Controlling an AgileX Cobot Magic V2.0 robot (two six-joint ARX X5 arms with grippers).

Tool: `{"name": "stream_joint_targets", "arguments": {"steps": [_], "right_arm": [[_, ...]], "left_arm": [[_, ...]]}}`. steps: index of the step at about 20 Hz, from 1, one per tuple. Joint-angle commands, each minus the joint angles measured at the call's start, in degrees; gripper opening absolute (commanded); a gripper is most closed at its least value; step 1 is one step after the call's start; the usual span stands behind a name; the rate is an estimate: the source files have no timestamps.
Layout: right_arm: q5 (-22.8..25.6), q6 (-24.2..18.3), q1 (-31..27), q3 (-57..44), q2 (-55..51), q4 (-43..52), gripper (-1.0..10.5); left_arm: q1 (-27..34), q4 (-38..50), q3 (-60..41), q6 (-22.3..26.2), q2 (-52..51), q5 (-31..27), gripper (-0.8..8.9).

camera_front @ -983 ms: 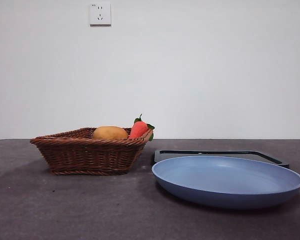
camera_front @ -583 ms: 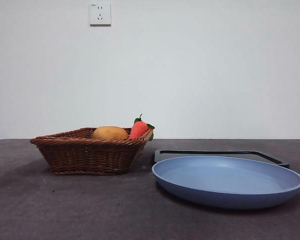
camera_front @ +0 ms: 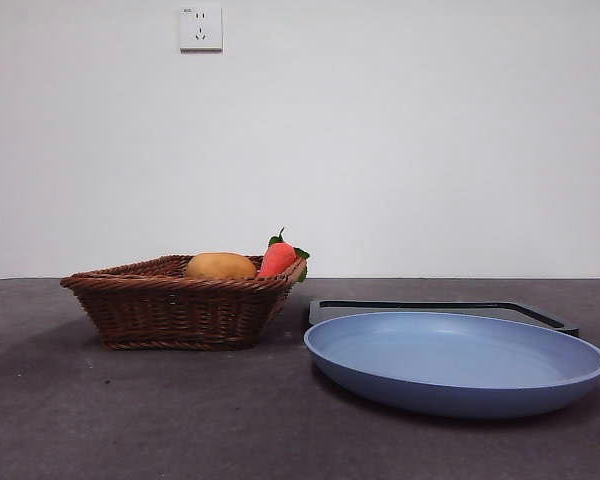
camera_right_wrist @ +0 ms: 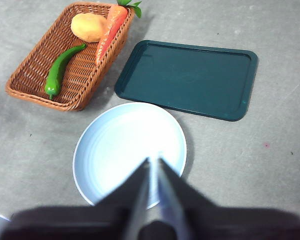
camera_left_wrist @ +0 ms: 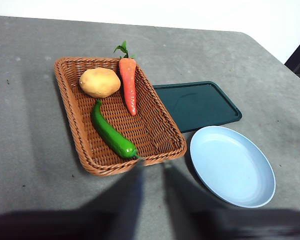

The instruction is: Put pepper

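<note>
The glossy dark-green pepper (camera_left_wrist: 111, 134) lies inside the brown wicker basket (camera_left_wrist: 135, 162), next to a tan potato (camera_left_wrist: 100, 82) and an orange carrot (camera_left_wrist: 129, 85). It also shows in the right wrist view (camera_right_wrist: 60, 67). In the front view the basket's wall (camera_front: 170, 310) hides it. The blue plate (camera_front: 450, 365) sits empty to the basket's right. My left gripper (camera_left_wrist: 153, 168) hangs above the table near the basket's corner, jaws a little apart and empty. My right gripper (camera_right_wrist: 154, 160) hangs above the blue plate (camera_right_wrist: 125, 145), jaws together and empty.
A dark-green flat tray (camera_right_wrist: 190, 77) lies behind the plate, beside the basket; it shows as a thin dark edge in the front view (camera_front: 430, 305). The potato (camera_front: 220, 266) and carrot (camera_front: 277, 258) stick up over the basket's rim. No arm shows in the front view.
</note>
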Motion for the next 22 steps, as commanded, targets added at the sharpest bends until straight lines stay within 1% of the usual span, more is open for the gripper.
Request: {"name": "stream_joint_targets", "arguments": {"steps": [1,2,6,8,9,11,15,22], "right_arm": [[-0.07,0.79,0.20,1.01,0.28,0.39,2.7],[-0.11,1.07,0.20,1.01,0.42,0.39,3.2],[-0.13,1.07,0.20,1.01,2.56,0.24,3.2],[-0.31,1.07,0.22,1.01,5.42,0.24,3.2],[-1.20,1.07,0.39,1.01,7.15,0.26,3.2],[-3.13,1.07,0.52,1.01,12.11,0.33,3.2],[-2.99,1.03,1.70,1.01,23.71,3.41,3.2],[-2.86,0.83,1.70,1.01,41.77,10.80,3.2]], "left_arm": [[0.11,0.31,1.11,0.79,0.22,-0.04,3.29],[0.11,0.28,1.11,0.22,0.22,-0.04,3.40],[0.11,0.31,1.11,-0.68,0.22,0.31,3.39],[0.11,0.33,1.11,-0.68,0.24,0.31,3.39],[0.11,0.33,1.11,-0.68,0.24,0.28,3.39],[0.11,0.33,1.11,-0.68,0.24,0.28,3.39],[0.11,0.31,1.11,-0.68,0.24,0.31,3.39],[0.11,0.33,1.11,-0.66,0.24,0.26,3.39]]}}
